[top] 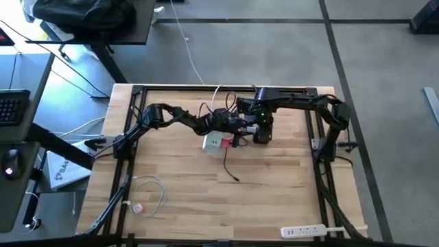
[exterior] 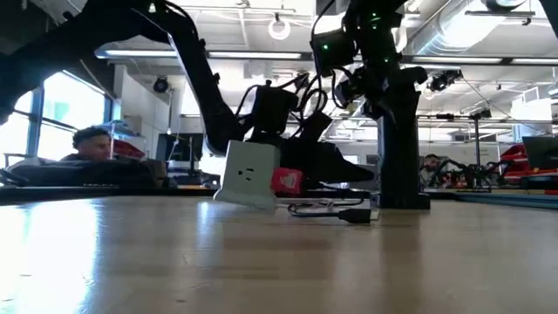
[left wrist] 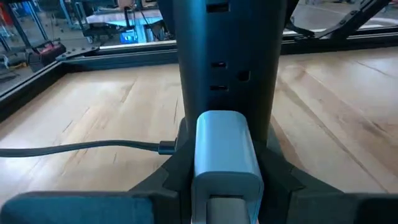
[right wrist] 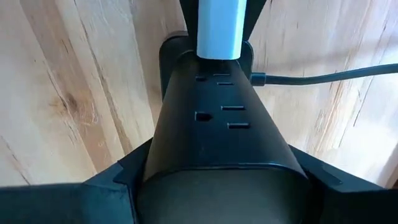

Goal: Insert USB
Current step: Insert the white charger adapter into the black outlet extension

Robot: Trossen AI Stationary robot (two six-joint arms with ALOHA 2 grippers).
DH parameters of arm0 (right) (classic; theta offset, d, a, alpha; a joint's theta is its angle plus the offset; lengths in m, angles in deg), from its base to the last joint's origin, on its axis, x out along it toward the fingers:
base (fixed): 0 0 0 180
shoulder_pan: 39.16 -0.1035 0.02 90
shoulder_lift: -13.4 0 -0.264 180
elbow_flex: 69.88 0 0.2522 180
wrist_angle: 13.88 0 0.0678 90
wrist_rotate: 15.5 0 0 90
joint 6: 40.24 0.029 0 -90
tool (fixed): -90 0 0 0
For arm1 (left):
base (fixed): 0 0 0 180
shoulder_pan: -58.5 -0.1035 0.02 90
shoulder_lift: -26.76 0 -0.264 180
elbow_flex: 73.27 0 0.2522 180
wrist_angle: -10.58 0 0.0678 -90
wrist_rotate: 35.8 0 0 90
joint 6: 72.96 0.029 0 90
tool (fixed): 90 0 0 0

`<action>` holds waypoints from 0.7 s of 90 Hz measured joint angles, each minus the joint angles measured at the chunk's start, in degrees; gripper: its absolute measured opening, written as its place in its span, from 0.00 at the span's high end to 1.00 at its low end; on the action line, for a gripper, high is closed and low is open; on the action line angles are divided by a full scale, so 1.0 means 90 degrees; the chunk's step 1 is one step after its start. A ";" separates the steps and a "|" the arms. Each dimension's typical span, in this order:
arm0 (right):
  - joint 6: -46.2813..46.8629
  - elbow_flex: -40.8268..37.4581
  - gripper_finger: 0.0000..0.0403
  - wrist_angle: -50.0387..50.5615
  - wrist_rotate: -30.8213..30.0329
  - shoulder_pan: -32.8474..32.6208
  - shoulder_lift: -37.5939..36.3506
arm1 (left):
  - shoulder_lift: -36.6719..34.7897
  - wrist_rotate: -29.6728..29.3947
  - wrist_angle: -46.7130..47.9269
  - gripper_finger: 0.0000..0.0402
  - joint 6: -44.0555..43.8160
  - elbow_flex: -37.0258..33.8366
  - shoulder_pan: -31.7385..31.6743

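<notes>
Closest across the wooden table [exterior: 261,262], a thin black cable [exterior: 336,212] lies slack on the boards. It ends in a small dark plug and runs back toward the middle of the table. Just behind it is a small red-pink plug. It is pressed against the lower edge of the white charger cube [exterior: 246,174], on the side that faces the right arm. The cube is tipped over on one edge, not sitting flat. The left gripper [left wrist: 227,186] is closed narrowly on the USB, a small white charger, with one finger on each flank. That makes the left arm the nearer one to the plug, which sits against the cube. From above, the plug lies just off the cube's edge on the right arm's side, in front of the left gripper. Whether it is already seated in a port or only resting against the cube cannot be told, and its long axis is too small to read. Behind the cube, the right gripper [right wrist: 217,180] is clamped on a black power strip [right wrist: 217,124], which stands upright on the table just beside the cube. In my judgement the next move depends on lining up the USB with the black power strip.
</notes>
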 joint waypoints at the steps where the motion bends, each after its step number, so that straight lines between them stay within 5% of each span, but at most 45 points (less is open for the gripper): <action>1: 0.0000 0.0000 0.44 0.0002 0.0001 0.0000 0.0000 | 0.0002 -0.0014 -0.0003 0.77 0.0002 0.0001 0.0010; 63: 0.0016 0.0002 0.44 0.0061 -0.0008 0.0015 -0.0002 | 0.0196 -0.0320 -0.0101 0.77 0.0318 0.0063 0.0097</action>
